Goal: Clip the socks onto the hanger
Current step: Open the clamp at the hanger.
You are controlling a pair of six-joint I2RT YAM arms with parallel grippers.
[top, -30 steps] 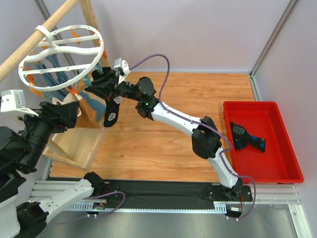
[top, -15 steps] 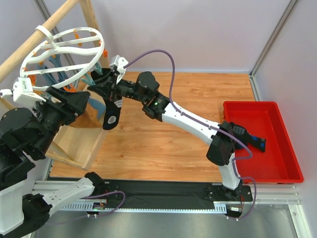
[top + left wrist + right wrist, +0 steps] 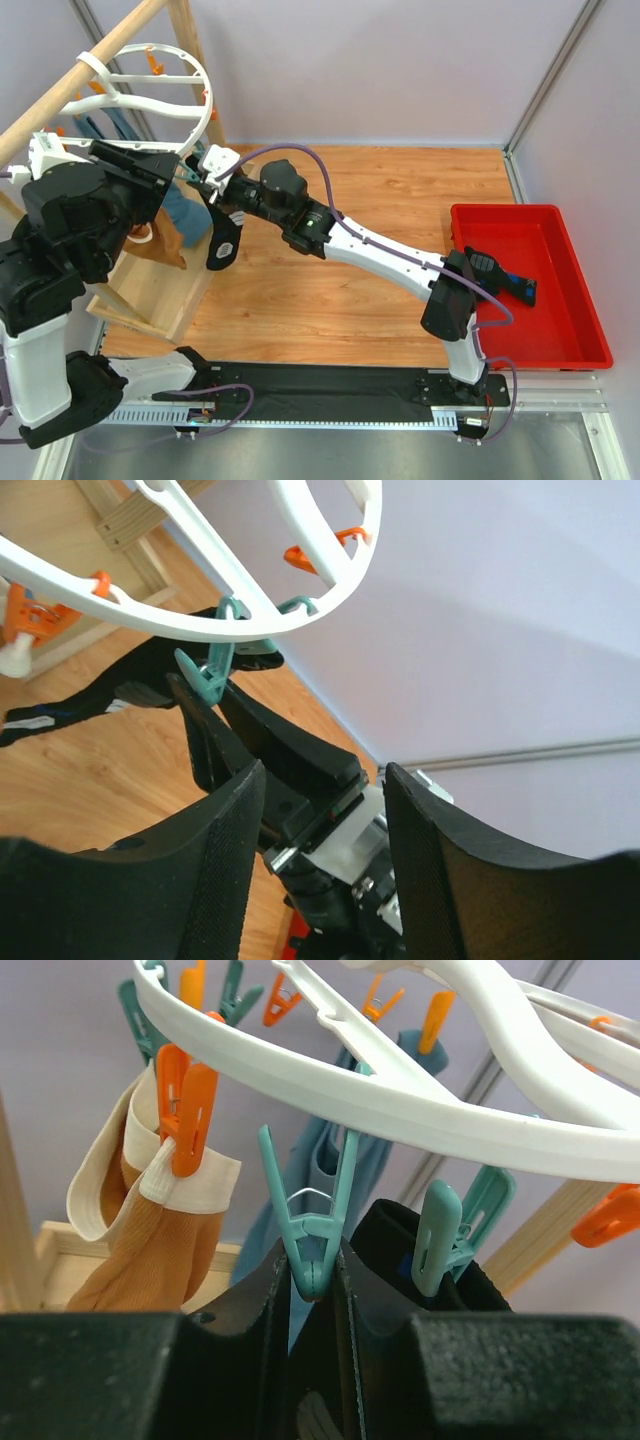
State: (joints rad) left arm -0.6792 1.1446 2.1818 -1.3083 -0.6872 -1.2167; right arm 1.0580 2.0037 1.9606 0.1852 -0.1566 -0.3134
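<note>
The white ring hanger (image 3: 190, 75) hangs from a wooden pole. One black sock (image 3: 222, 240) dangles below my right gripper (image 3: 205, 180), which is shut on a teal clip just under the ring. In the right wrist view, the tip of a teal clip (image 3: 312, 1230) sits between my right gripper's (image 3: 315, 1270) fingertips. The sock's cuff (image 3: 390, 1230) stands beside it, behind a second teal clip (image 3: 440, 1240). My left gripper (image 3: 325, 780) is open and holds nothing. It faces the hanger's rim (image 3: 250, 630) and the sock (image 3: 60, 712). The other black sock (image 3: 495, 275) lies in the red tray.
A tan sock (image 3: 150, 1230) and teal-blue socks (image 3: 320, 1160) hang clipped on the ring. A wooden stand (image 3: 150, 290) sits below the hanger at the left. The red tray (image 3: 530, 360) is at the right. My left arm's bulk (image 3: 80, 220) crowds the hanger.
My left arm has risen and swung in toward the hanger, and its jaws have narrowed. The ring has tilted up. My right gripper has shifted slightly left and down with the sock.
</note>
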